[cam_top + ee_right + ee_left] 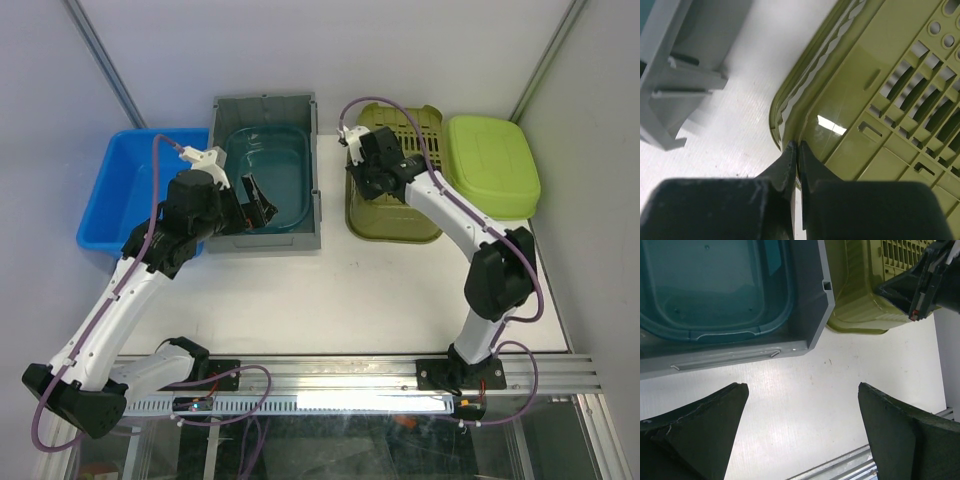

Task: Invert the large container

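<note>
An olive-green slotted basket [396, 200] stands right of centre, its left side looking slightly raised. My right gripper [364, 168] is shut on the basket's left rim; in the right wrist view the gripper [798, 148] pinches the thin wall of the basket [880, 115]. A large grey bin [314, 160] holds a teal tub [270, 165]. My left gripper [256, 200] is open and empty above the bin's near part. In the left wrist view the gripper [800, 390] hangs over bare table, with the grey bin [810, 305], teal tub [705, 285] and basket [860, 295] beyond it.
A blue bin [125, 190] sits at the far left beside the grey bin. A light green lid-like container [492, 165] lies right of the basket. White walls close in the back and sides. A metal rail [350, 375] runs along the near edge.
</note>
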Motion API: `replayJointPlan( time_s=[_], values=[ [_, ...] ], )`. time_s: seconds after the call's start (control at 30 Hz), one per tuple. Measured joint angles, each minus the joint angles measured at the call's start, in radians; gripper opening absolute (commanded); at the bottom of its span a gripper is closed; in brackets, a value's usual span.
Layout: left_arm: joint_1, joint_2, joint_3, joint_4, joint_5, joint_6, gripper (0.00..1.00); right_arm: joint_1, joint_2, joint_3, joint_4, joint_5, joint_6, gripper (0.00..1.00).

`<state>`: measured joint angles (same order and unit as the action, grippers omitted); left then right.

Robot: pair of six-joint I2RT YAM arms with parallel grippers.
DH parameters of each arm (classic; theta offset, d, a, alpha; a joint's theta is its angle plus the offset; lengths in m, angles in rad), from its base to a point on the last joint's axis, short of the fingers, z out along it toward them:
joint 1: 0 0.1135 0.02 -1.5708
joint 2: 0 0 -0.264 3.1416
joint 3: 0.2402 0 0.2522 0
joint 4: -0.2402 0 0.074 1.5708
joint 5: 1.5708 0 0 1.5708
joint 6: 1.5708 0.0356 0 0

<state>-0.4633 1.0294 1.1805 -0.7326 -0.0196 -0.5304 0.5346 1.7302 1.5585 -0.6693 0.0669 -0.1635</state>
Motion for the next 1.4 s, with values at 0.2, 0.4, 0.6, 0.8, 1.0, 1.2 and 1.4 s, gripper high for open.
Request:
replayJointPlan(
  time_s=[0.2, 0.4, 0.6, 0.8, 1.0, 1.2, 1.4],
  values=[
    [0.0, -0.017, -0.01, 0.0, 0.0, 0.0, 0.99, 0.0, 0.054, 0.031, 0.06, 0.003, 0.005, 0.0],
    [0.0, -0.031, -0.013, 0.0, 0.0, 0.0, 0.99, -0.008, 0.097, 0.068, 0.1, 0.002, -0.014, 0.0],
    [0.0, -0.031, -0.013, 0.0, 0.0, 0.0, 0.99, -0.042, 0.116, 0.076, 0.141, -0.026, -0.061, 0.0],
    [0.0, -0.031, -0.013, -0.001, 0.0, 0.0, 0.99, -0.062, 0.14, 0.098, 0.153, -0.053, -0.115, 0.0],
    [0.0, -0.029, -0.013, -0.001, 0.001, 0.0, 0.99, -0.065, 0.14, 0.095, 0.163, -0.057, -0.152, 0.07],
    [0.0, -0.015, -0.005, -0.001, 0.004, 0.0, 0.99, -0.071, 0.108, 0.064, 0.17, -0.051, -0.172, 0.58],
    [0.0, 0.067, 0.03, 0.001, 0.023, 0.0, 0.99, -0.085, -0.061, -0.009, 0.176, -0.023, -0.101, 0.99]
  ],
)
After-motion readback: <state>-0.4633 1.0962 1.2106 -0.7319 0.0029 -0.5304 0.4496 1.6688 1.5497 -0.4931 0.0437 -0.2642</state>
